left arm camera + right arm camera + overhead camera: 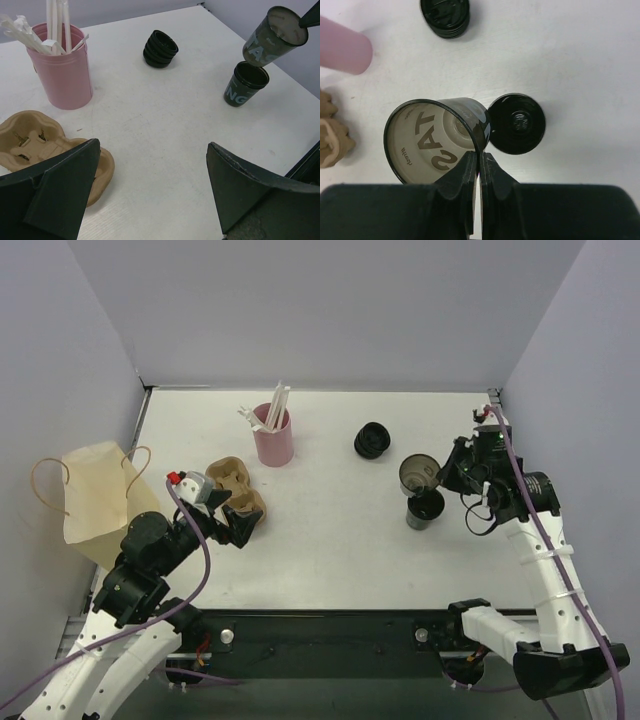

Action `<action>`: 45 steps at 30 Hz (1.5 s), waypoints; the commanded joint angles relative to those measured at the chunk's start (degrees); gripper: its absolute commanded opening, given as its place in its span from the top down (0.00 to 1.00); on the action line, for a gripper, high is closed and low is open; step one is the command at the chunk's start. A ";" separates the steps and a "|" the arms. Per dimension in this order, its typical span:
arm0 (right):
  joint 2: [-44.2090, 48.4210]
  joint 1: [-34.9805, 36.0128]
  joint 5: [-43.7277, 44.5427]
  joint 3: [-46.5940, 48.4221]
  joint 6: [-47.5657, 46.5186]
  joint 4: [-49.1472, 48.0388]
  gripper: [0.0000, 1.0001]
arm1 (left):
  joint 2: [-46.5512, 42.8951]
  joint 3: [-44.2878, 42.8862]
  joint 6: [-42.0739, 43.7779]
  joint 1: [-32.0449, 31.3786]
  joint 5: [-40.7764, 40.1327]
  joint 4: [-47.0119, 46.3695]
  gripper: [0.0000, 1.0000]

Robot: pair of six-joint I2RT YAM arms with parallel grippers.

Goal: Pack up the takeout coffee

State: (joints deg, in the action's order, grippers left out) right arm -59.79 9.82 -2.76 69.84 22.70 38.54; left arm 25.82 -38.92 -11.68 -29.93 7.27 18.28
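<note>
My right gripper [443,475] is shut on the rim of an empty dark plastic cup [414,474] and holds it tilted in the air; in the right wrist view its fingers [479,167] pinch the cup's wall [435,137]. A second dark cup [424,508] stands upright on the table just below it, also seen in the right wrist view [516,123]. A stack of black lids [371,441] lies further back. My left gripper [232,523] is open and empty beside the brown pulp cup carrier [236,490]. A paper bag [97,502] lies at the left.
A pink holder [273,436] with white wrapped straws stands behind the carrier. Grey walls close in the back and both sides. The table's near edge [330,608] runs in front of both arm bases.
</note>
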 commanded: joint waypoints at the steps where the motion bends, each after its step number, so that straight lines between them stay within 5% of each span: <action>1: -0.32 6.68 -1.46 1.44 2.96 1.27 1.00 | -0.16 -0.46 0.70 0.14 -0.85 -1.14 0.03; 11: -5.07 27.16 4.33 -9.98 13.51 -12.33 1.00 | -0.16 -0.28 0.61 0.14 -1.38 -0.97 0.03; 18: -13.85 32.18 6.71 -14.91 16.15 -20.08 1.00 | -0.16 -0.28 0.52 0.14 -1.38 -0.88 0.03; 25: -17.47 33.33 6.89 -18.33 18.26 -24.74 1.00 | -0.16 -0.46 0.52 0.14 -1.47 -0.79 0.03; 36: -13.60 32.80 11.20 -15.89 14.14 -21.50 0.69 | -0.16 -0.28 0.61 0.14 -1.12 -0.88 0.03; 45: -18.95 19.73 6.55 -3.07 1.40 -21.14 0.62 | -0.34 -0.28 0.70 0.14 -1.03 -0.88 0.03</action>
State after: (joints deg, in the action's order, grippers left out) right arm -75.81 34.76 4.34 60.03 30.94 17.21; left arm 25.82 -38.92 -11.55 -29.93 6.24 18.28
